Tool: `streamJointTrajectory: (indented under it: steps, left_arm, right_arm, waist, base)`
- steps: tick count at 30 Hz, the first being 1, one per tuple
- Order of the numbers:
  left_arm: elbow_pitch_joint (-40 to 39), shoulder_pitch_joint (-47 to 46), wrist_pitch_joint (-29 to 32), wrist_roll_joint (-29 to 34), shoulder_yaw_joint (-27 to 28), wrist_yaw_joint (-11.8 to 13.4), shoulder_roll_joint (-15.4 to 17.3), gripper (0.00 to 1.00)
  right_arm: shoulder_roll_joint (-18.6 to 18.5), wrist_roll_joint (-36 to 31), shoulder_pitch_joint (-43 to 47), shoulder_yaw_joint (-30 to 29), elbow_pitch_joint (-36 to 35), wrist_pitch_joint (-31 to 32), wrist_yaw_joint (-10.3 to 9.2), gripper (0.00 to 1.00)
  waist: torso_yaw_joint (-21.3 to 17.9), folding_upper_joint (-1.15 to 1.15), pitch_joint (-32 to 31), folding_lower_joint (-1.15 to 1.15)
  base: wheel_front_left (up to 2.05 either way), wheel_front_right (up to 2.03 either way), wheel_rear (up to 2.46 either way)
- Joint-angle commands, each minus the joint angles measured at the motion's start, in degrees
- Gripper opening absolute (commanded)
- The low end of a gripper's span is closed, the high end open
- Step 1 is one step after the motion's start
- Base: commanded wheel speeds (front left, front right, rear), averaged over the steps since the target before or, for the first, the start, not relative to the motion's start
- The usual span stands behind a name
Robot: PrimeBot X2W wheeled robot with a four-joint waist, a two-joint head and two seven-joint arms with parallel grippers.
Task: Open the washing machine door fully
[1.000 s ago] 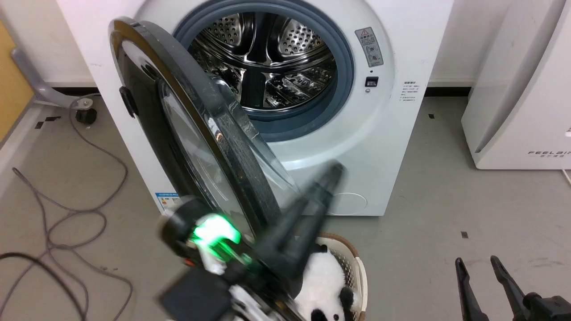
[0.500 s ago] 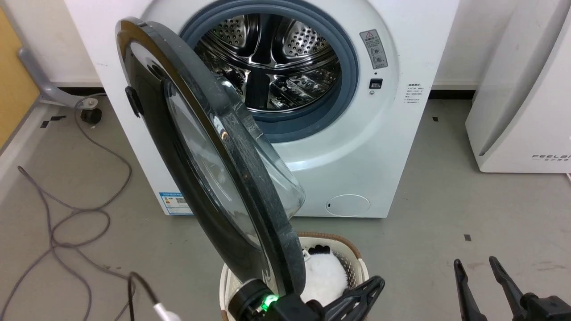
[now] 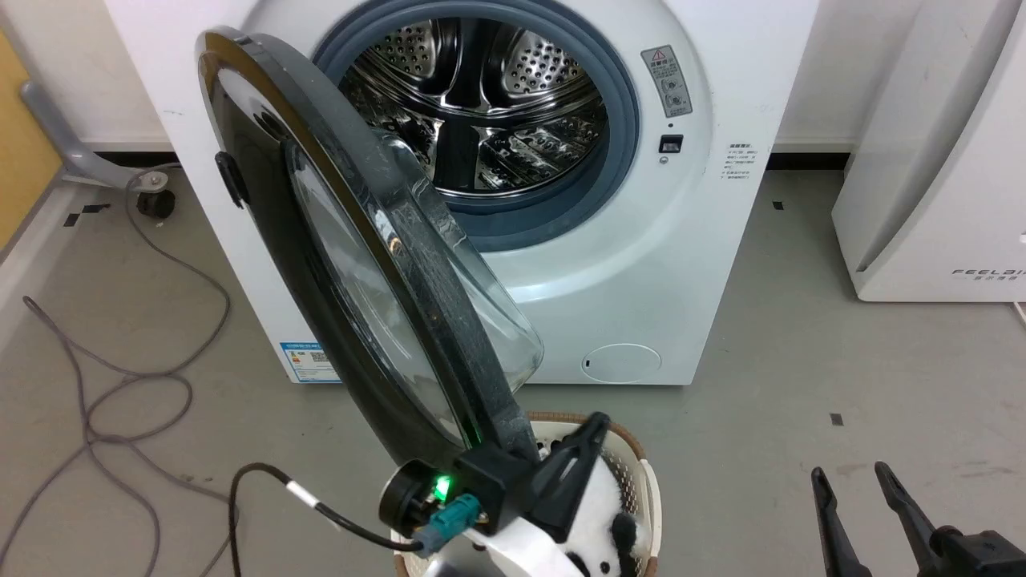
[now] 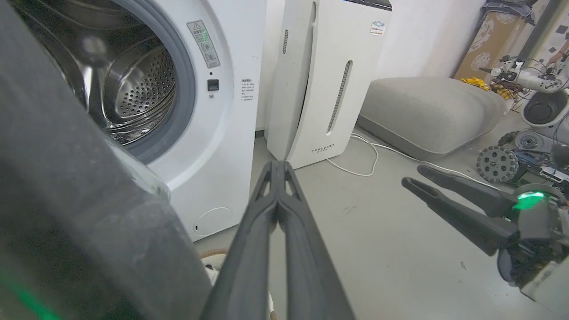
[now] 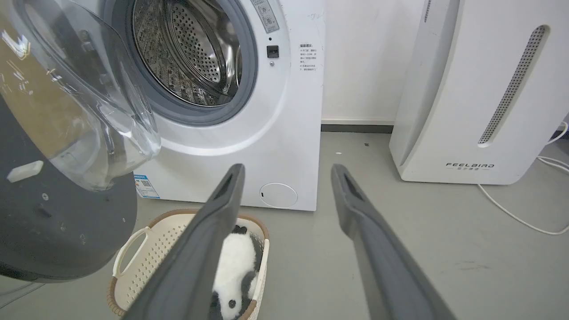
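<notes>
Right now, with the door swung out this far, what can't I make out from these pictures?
- Head view: the lower edge of the door, behind the wrist of the left hand; contact unclear.
- Left wrist view: the door's near surface, blurred by closeness.
- Head view: the hinge, behind the door.
- Head view: part of the toy panda in the basket, covered by the same wrist.
- Head view: the warning sticker's print, too small.

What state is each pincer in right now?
Left pincer: closed, holding nothing.
Right pincer: open, empty.
</notes>
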Motion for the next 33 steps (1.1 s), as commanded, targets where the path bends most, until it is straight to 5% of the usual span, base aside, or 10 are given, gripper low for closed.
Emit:
streamJointTrajectory:
  steps: [1,10,33]
  left_arm:
    - [1.16,-0.73,-0.96,-0.30,1.00,0.99,-0.18,0.00]
    - [2.15,0.64,-1.71,-0.90,3.49,3.79,0.95,0.00]
    - [-15.77,13.86,1.05,-0.81,8.74,12.54,7.07,0.00]
  right_arm:
    - [0.21,0.59,-0.27,0.06,0.14,0.04,0.05,1.00]
    - [0.21,0.99,-0.89,1.65,1.04,-0.15,0.05,1.00]
    - [0.22,0.94,-1.53,3.69,3.31,-0.67,0.05,1.00]
  waist:
    - [0.01,0.00,0.07,0.00]
    - [-0.06,0.00,0.31,0.00]
    - [3.46,0.00,-0.87,0.00]
  base:
    - [0.00,0.00,0.00]
    - [0.00,0.00,0.00]
    - [0.00,0.00,0.00]
